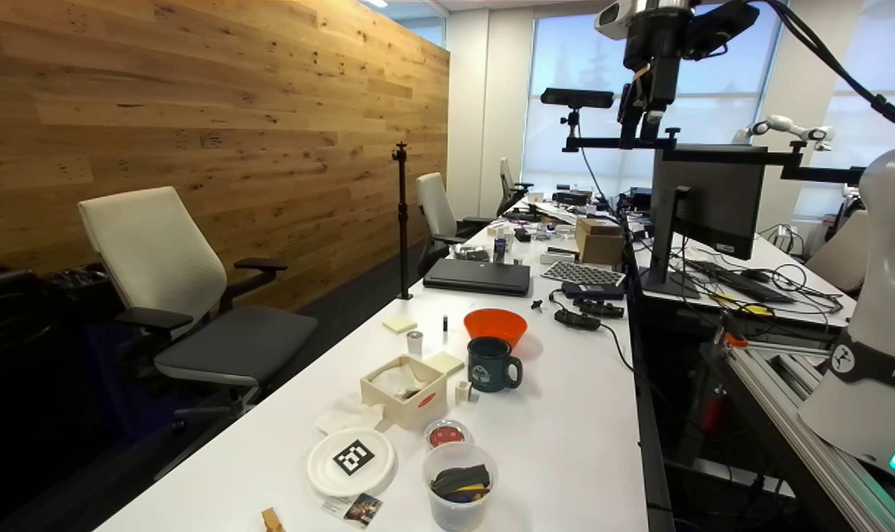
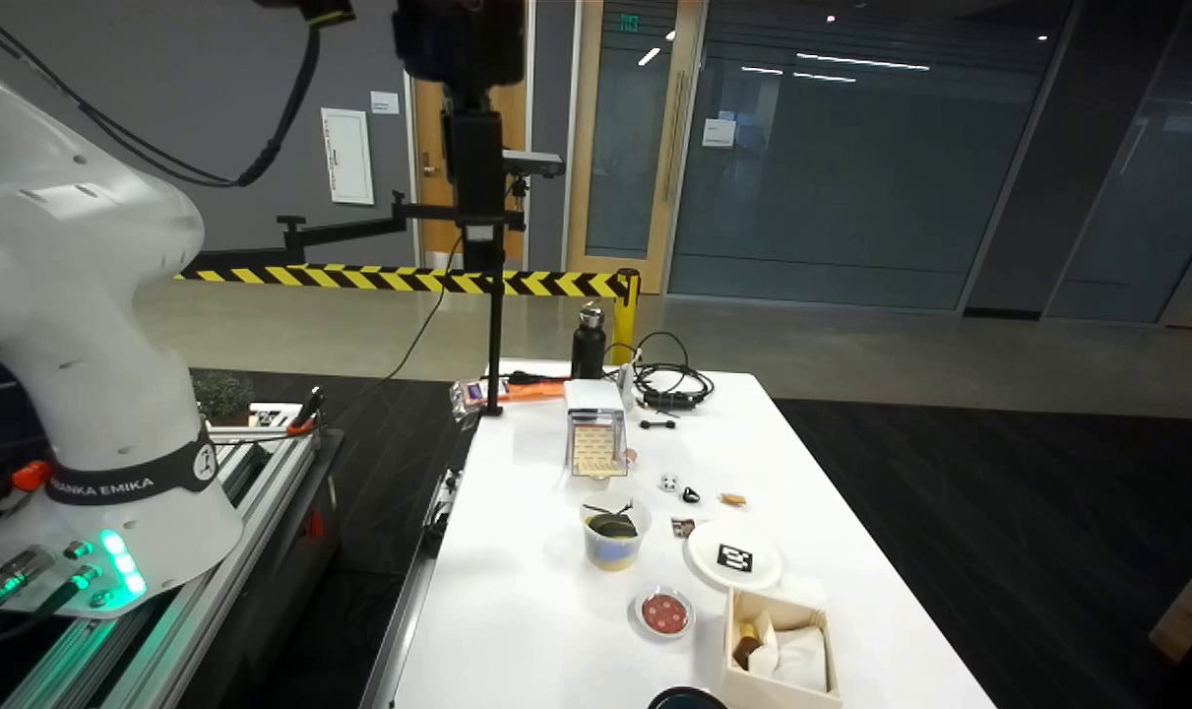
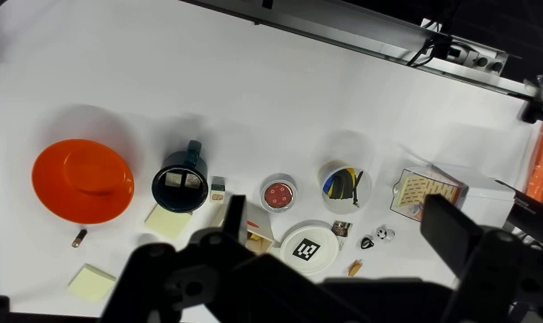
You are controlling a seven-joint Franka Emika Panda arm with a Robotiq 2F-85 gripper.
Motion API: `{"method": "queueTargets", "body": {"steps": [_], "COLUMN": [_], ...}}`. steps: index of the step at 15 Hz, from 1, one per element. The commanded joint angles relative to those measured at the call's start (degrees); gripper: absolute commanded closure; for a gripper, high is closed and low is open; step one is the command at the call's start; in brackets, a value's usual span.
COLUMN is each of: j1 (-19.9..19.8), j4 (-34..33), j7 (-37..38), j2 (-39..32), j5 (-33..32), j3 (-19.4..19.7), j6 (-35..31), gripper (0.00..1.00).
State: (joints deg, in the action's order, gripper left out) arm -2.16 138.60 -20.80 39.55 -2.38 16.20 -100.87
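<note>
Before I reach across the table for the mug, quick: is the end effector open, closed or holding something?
End effector: open wide, holding nothing.

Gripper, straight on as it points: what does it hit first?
The gripper would probably meet the white table, missing the clear cup; depth is unclear, so the exact spot is uncertain.

"How is my arm looking from your end?"
"I'm seeing it rounded and white; its black band is reading FRANKA EMIKA."
"And I'm watching green lights glowing, black cables looping, black jaws showing."
</note>
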Motion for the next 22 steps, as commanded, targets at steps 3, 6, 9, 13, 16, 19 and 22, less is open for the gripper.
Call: {"method": "queueTargets", "body": {"steps": [3,6,9,13,16,19,22], "j1": [-0.9,-0.9,-0.9,1.7,5.0,8.5,10.9], "j4": [-0.1,-0.1,-0.1,-2.3,-5.4,-9.4,-13.7], "j7": [-0.4,-0.4,-0.4,-3.7,-8.8,-14.9,-20.3], "j2": [-0.2,-0.2,-0.2,-3.4,-7.7,-13.6,-20.8], "j5": [0.5,0.5,0.5,1.0,0.8,1.4,2.2], "j3": [-0.7,-0.7,-0.7,-1.2,-2.0,-2.8,-4.3], "j6": [0.1,0.1,0.1,-5.0,-10.9,-16.6,-20.5], "gripper": [0.0,0.0,0.0,0.0,0.0,0.0,0.0]}}
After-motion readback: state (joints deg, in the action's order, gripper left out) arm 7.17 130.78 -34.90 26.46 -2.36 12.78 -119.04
